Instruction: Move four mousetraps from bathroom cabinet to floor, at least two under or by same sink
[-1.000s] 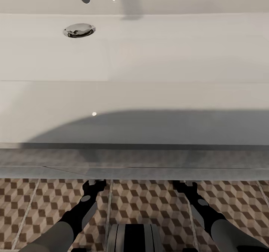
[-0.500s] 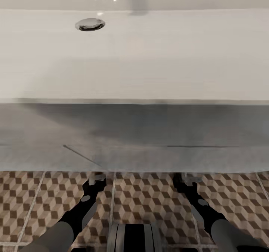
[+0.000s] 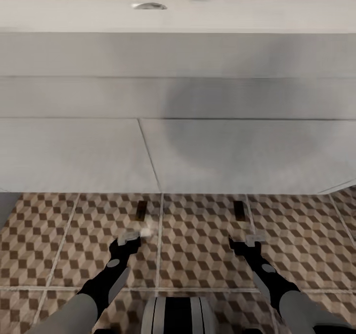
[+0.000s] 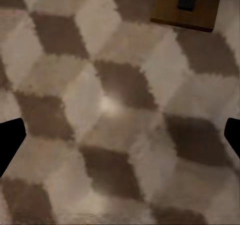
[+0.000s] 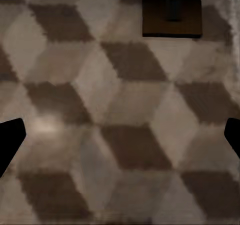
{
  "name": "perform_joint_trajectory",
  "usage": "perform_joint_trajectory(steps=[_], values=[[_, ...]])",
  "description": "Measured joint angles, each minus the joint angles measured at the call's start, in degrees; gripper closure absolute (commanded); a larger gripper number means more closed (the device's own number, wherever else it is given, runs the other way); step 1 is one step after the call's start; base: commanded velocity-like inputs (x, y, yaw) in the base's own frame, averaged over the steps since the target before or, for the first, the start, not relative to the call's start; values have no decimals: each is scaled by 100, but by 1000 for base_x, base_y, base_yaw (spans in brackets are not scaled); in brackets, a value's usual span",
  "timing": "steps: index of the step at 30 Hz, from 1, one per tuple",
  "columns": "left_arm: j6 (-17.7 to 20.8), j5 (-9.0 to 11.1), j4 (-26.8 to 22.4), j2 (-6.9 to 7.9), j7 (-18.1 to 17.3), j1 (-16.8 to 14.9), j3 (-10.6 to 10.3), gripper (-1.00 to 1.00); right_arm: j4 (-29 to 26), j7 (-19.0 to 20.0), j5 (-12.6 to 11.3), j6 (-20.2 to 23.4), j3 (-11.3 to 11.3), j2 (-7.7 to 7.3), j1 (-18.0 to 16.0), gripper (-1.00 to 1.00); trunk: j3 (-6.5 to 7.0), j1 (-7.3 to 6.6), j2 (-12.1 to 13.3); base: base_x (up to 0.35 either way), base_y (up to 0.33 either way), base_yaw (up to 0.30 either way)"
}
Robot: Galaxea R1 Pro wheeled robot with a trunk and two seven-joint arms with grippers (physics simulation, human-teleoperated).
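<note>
- We saw two mousetraps lying flat on the bathroom floor point(image 3: 198, 235), right at the foot of the white vanity point(image 3: 198, 156) that carries the bathroom sink point(image 3: 148, 6).
- The left mousetrap point(image 3: 142, 210) lay just beyond the left gripper point(image 3: 129, 242), between it and the vanity, and a little toward the right arm.
- The right mousetrap point(image 3: 239, 210) lay just beyond the right gripper point(image 3: 245, 244), likewise between it and the vanity.
- Both boards ran their long axis toward the vanity, roughly in line with the forearms, and sat well apart from each other.
- Each arm was nearest its own trap; both reached forward and low from the trunk, fingers aimed at the vanity base.
- In the left wrist view the left gripper point(image 4: 120, 135) stood wide, dark fingertips at the frame's edges, with nothing between them and the board point(image 4: 186, 5) ahead.
- The right gripper point(image 5: 120, 137) was spread just as wide and empty, its board point(image 5: 172, 10) ahead too.
- We judged these two placed beside the sink; the other traps were still to be fetched.
</note>
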Motion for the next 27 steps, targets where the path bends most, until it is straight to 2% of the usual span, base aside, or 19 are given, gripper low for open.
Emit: perform_joint_trajectory(steps=[9,27], values=[[12,-4,1,-2,-2,1,-7,-100,0,0,0,-3,0,0,0,-100,0,-2,0,-263,21,0],[38,5,-3,-1,-7,-2,-14,-100,0,-1,0,-4,0,0,0,-100,0,-4,0,-22,1,0]])
